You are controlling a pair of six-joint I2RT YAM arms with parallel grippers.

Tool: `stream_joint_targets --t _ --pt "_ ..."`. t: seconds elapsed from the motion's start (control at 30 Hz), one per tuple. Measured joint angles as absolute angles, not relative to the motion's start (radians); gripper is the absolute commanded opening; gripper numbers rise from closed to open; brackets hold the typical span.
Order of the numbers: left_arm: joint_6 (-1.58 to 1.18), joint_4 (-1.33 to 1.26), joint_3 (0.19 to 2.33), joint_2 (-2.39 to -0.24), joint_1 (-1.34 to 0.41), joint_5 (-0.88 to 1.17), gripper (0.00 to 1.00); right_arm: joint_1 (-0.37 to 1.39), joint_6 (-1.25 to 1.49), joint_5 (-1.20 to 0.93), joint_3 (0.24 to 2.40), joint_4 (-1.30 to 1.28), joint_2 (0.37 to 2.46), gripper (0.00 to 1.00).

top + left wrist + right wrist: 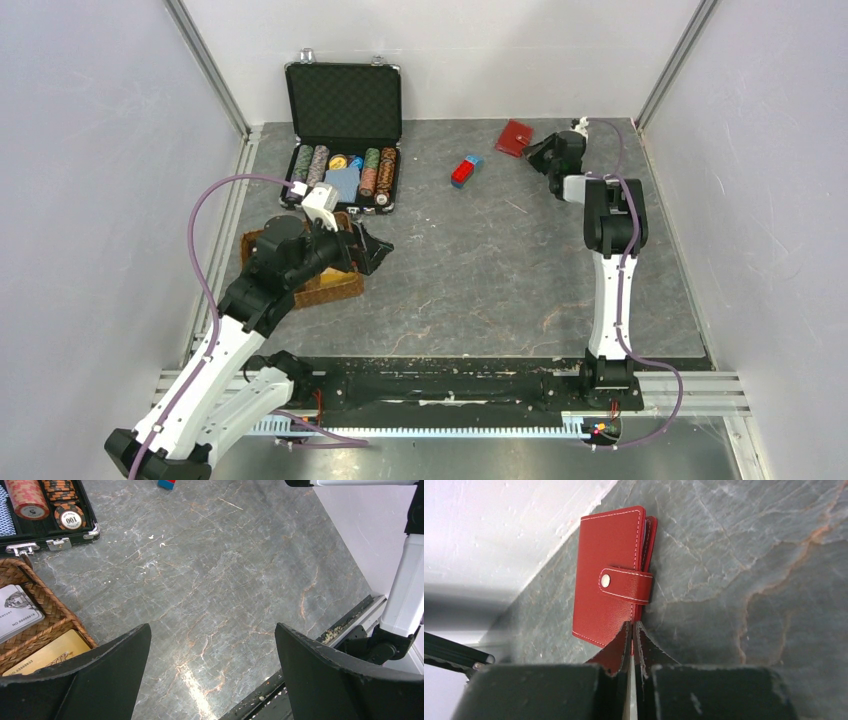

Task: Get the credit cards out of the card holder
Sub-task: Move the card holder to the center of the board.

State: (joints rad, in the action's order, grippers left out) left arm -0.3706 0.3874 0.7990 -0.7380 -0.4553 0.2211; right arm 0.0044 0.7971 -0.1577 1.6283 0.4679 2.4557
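Right wrist view: the risk sits at the near corner of the card holder [609,575], where the right gripper [632,625] has its jaws pressed together with the tips touching the leather. I cannot tell whether any of the cover is nipped between them. If nothing is, a pull would likely come away empty. A push would slide the holder along the table [749,555] towards the wall at the far edge, where a grip gets harder. If only a thin lip of cover is caught, the smooth leather may slip out as soon as the holder is lifted.

The strap is the second hazard (its stud looks fastened). Until it is undone the holder cannot open, and tugging at a corner would only drag the whole thing about. The left gripper [365,250] hangs spread wide and empty over the left side of the table, well apart from the holder, so nothing pins the holder down.

The card holder [515,137] lies flat and folded shut just beside the far edge, right of its middle. It is dark red with pale stitching round the border, and the strap wraps over its open side. None of the credit cards shows from it.
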Motion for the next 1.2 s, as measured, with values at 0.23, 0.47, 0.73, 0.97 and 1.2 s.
stream_joint_targets --t 0.23,0.47,0.73,0.97,1.2 --pt "-0.379 0.387 0.799 -0.73 -0.455 0.224 1.0 0.004 0.696 -0.16 1.505 0.335 2.321 0.0" --pt "-0.379 0.387 0.799 -0.723 -0.455 0.238 1.0 0.007 0.558 -0.148 1.269 0.222 2.11 0.0" --pt "-0.379 0.387 0.799 -0.706 -0.455 0.237 1.0 0.076 0.416 -0.105 0.876 0.148 1.766 0.0" --pt "-0.379 0.387 0.799 -0.705 -0.455 0.237 1.0 0.253 0.35 -0.092 0.6 0.081 1.476 0.0" --pt "-0.379 0.387 0.799 -0.725 -0.455 0.237 1.0 0.43 0.351 -0.08 0.368 -0.009 1.169 0.01"
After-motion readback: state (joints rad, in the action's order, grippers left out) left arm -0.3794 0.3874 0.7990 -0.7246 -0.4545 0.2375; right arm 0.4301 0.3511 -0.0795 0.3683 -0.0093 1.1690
